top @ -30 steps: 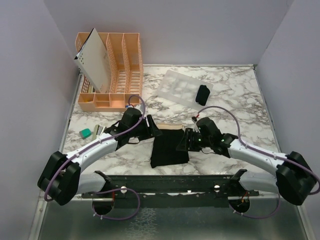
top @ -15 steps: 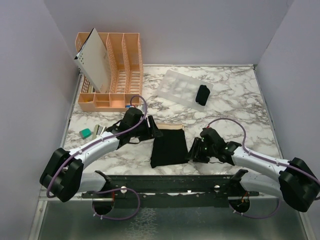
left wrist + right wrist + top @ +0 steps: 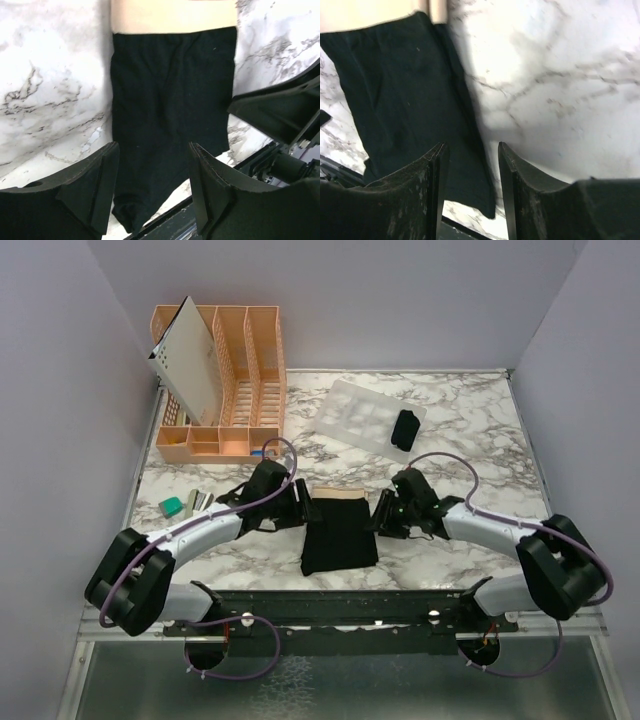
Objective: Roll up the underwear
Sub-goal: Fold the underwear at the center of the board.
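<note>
The flat underwear (image 3: 340,532) lies near-centre on the marble table (image 3: 470,440), btwn the two arms. It is black w/ a tan band (image 3: 337,491) along its far edge, spread out roughly rectangular, and its near edge is close to the table's near rim. At the cloth's far-left corner, just beside the band, sits the left gripper (image 3: 305,508). Its jaws are spread, nothing pinched: the left wrist view shows its two fingers (image 3: 95,185) apart w/ the black cloth lying flat in the gap beyond them. At the cloth's right edge, approx. opposite, is the right gripper (image 3: 380,512). Its jaws are also spread and not gripping: in the right wrist view the gap btwn its fingers (image 3: 420,185) looks onto the cloth's right edge and bare marble. Whether any fingertip touches the fabric, can't tell. The 2nd garment, a rolled black bundle (image 3: 405,429), rests far and right of centre, on the right end of a translucent tray (image 3: 350,410), well apart from both grippers. At far left stands an orange organiser rack (image 3: 245,360) w/ a white perforated panel (image 3: 190,355) leaning in it. Near the table's left edge, left of the left arm, is a small green item (image 3: 172,506) w/ a pale thing just beside it, too small to ID. Purple cables (image 3: 285,450) loop along both arms.
</note>
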Action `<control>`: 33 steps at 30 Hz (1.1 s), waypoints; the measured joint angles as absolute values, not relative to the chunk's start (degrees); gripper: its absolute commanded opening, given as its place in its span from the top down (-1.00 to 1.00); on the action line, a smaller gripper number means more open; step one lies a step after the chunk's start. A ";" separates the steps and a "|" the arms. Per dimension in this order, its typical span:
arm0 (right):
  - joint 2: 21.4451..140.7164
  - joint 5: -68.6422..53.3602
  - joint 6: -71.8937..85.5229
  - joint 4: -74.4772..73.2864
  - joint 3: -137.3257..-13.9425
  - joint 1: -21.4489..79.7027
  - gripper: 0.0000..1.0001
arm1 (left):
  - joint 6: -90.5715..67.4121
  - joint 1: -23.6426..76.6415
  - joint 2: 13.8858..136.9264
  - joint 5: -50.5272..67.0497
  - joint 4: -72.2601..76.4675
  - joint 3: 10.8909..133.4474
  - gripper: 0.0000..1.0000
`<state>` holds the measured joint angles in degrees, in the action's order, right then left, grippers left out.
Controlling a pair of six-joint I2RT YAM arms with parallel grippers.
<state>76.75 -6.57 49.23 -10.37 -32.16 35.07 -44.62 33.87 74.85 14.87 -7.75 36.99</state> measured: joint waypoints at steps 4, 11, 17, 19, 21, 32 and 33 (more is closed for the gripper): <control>82.81 -9.15 46.98 -8.08 -35.99 34.54 0.19 | -44.42 33.82 75.20 14.81 -8.38 35.11 -0.25; 84.51 -10.13 46.00 -6.26 -36.49 34.52 0.32 | -43.68 33.71 75.24 14.59 -9.30 33.15 -0.24; 84.97 -9.96 45.06 -6.04 -36.47 34.48 0.55 | -43.48 33.71 75.24 14.50 -9.52 32.32 -0.24; 85.01 -10.00 44.91 -6.02 -36.47 34.48 0.62 | -43.46 33.71 75.24 14.48 -9.50 32.29 -0.24; 85.12 -10.00 44.84 -6.04 -36.49 34.48 0.75 | -43.46 33.71 75.24 14.48 -9.50 32.32 -0.24; 85.62 -9.89 43.29 -9.74 -40.23 34.48 0.99 | -43.66 33.71 75.22 14.41 -9.08 31.90 -0.24; 85.62 -9.82 43.05 -10.44 -41.04 34.48 0.99 | -43.68 33.71 75.22 14.35 -9.06 31.79 -0.24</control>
